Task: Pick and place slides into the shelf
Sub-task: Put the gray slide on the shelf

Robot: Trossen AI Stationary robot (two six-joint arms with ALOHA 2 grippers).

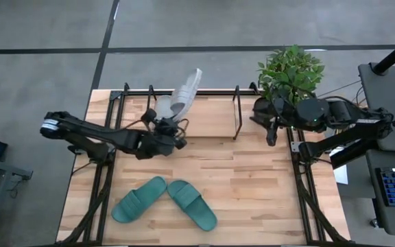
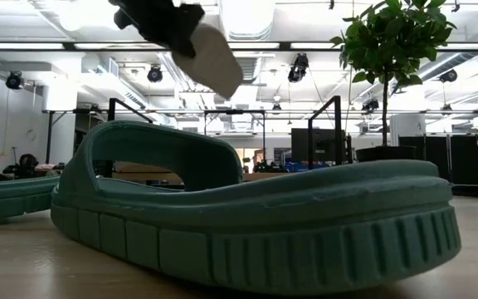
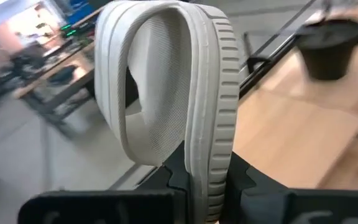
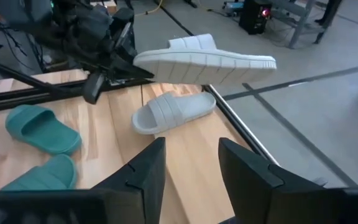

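Left gripper (image 1: pixel 164 130) is clamping one light grey slide (image 1: pixel 186 91) by its sole edge, holding it in the air over the shelf (image 1: pixel 237 112) at the table's far edge. Second grey slide (image 4: pixel 171 111) is lying flat on the shelf's wood base, below the raised one. Teal pair (image 1: pixel 164 202) is sitting side by side near the front edge. My right gripper (image 4: pixel 191 163) is hanging empty by the potted plant (image 1: pixel 290 71), fingers parted.
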